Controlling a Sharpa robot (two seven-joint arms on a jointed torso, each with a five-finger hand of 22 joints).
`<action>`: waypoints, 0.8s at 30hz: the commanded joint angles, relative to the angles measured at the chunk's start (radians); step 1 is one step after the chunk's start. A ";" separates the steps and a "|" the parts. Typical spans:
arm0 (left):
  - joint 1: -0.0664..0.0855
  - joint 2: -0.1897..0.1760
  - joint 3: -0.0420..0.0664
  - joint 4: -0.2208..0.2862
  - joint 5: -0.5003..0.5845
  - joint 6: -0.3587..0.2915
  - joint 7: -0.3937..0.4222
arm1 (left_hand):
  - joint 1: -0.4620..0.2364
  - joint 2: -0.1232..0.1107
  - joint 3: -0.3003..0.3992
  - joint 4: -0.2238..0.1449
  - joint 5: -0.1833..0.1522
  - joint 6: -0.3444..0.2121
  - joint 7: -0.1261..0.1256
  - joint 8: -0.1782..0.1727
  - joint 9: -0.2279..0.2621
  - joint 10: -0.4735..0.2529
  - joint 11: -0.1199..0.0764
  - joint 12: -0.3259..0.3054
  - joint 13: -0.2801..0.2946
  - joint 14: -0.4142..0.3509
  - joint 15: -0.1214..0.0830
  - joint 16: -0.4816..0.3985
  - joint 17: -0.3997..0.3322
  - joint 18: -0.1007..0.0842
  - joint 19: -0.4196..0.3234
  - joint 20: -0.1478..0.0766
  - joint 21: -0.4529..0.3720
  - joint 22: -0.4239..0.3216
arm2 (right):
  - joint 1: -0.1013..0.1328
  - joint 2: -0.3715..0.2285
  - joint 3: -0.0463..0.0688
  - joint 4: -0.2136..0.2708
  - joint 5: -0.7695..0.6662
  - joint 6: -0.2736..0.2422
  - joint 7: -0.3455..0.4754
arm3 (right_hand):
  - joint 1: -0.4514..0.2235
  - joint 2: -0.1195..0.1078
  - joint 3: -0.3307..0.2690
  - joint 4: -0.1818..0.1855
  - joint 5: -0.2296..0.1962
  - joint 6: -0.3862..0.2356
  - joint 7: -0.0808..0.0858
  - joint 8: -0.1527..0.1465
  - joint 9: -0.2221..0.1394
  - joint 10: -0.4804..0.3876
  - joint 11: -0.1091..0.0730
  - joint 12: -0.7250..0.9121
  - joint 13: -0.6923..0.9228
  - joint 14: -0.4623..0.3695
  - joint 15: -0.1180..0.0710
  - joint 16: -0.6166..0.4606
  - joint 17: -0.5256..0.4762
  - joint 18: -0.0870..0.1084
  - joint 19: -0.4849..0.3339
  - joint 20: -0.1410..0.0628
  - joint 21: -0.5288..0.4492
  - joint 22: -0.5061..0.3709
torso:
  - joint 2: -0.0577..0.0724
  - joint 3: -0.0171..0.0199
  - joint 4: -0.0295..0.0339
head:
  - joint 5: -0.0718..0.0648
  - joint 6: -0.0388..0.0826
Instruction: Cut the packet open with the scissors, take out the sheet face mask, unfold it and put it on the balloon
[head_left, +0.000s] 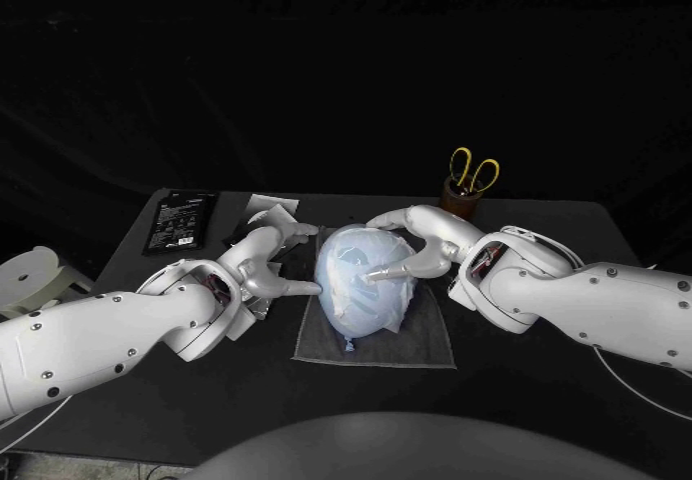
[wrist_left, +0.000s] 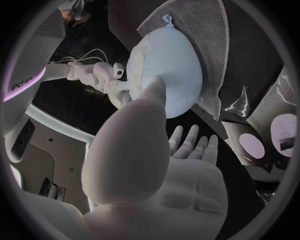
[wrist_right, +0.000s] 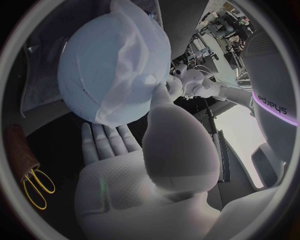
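Observation:
A pale blue balloon (head_left: 378, 300) lies on a grey cloth (head_left: 378, 345) at mid-table, its knot towards me. A white sheet mask (head_left: 346, 262) is draped over its top. My left hand (head_left: 271, 268) touches the balloon's left side with fingers apart, its thumb (wrist_left: 154, 89) against the balloon (wrist_left: 169, 60). My right hand (head_left: 414, 250) reaches over the far right side, a fingertip on the mask. In the right wrist view the mask (wrist_right: 142, 50) covers one side of the balloon (wrist_right: 87, 70) and my right hand (wrist_right: 147, 165) has its thumb at the mask's edge. Neither hand holds anything.
Yellow-handled scissors (head_left: 473, 172) stand in a brown holder (head_left: 460, 200) at the back right. A black packet (head_left: 183, 218) lies at the back left, with a torn silver packet piece (head_left: 267, 205) next to it. The cloth (wrist_left: 203, 30) spreads under the balloon.

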 joint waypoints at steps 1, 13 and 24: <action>0.007 -0.005 0.005 -0.001 0.130 0.052 0.065 | -0.009 0.000 0.000 -0.001 -0.002 -0.012 0.160 0.012 0.005 -0.003 0.001 0.012 0.001 -0.002 0.004 0.008 0.002 -0.011 0.000 0.000 0.005 0.000 | -0.005 0.000 -0.004 0.001 0.024 -0.032 0.039 | 0.004 0.012 0.006 0.000 -0.005 0.006 0.105 0.002 0.000 0.012 0.001 0.006 0.001 0.007 0.000 0.001 -0.001 0.011 0.010 0.000 0.005 0.003 | -0.001 0.0003 -0.0012 | 0.000 0.000; 0.027 -0.011 0.010 -0.057 0.373 0.110 0.144 | -0.001 0.003 0.017 -0.001 -0.001 -0.020 0.161 0.056 0.026 0.001 0.007 0.040 0.005 0.003 0.013 0.022 0.007 -0.012 -0.002 0.001 0.005 0.000 | -0.005 -0.006 -0.004 0.008 0.224 -0.136 0.162 | 0.005 0.018 0.012 0.000 -0.012 -0.007 0.106 -0.004 -0.008 -0.006 0.003 0.003 -0.001 -0.028 0.002 -0.008 -0.010 0.009 0.004 0.000 0.006 -0.001 | -0.001 0.0000 0.0002 | 0.006 0.000; 0.028 -0.004 0.010 -0.083 0.561 0.127 0.280 | 0.023 0.068 0.126 -0.005 -0.007 0.146 0.157 0.252 0.103 0.210 -0.012 0.135 -0.001 0.269 -0.018 0.250 0.114 -0.011 0.153 0.000 0.060 0.029 | 0.012 -0.024 -0.003 0.010 0.520 -0.091 0.280 | -0.018 0.034 -0.017 -0.001 -0.070 -0.009 0.103 -0.010 -0.017 -0.009 0.003 0.003 -0.001 -0.029 0.005 -0.009 -0.017 0.004 -0.023 0.000 -0.001 -0.012 | -0.003 -0.0005 -0.0004 | 0.009 0.001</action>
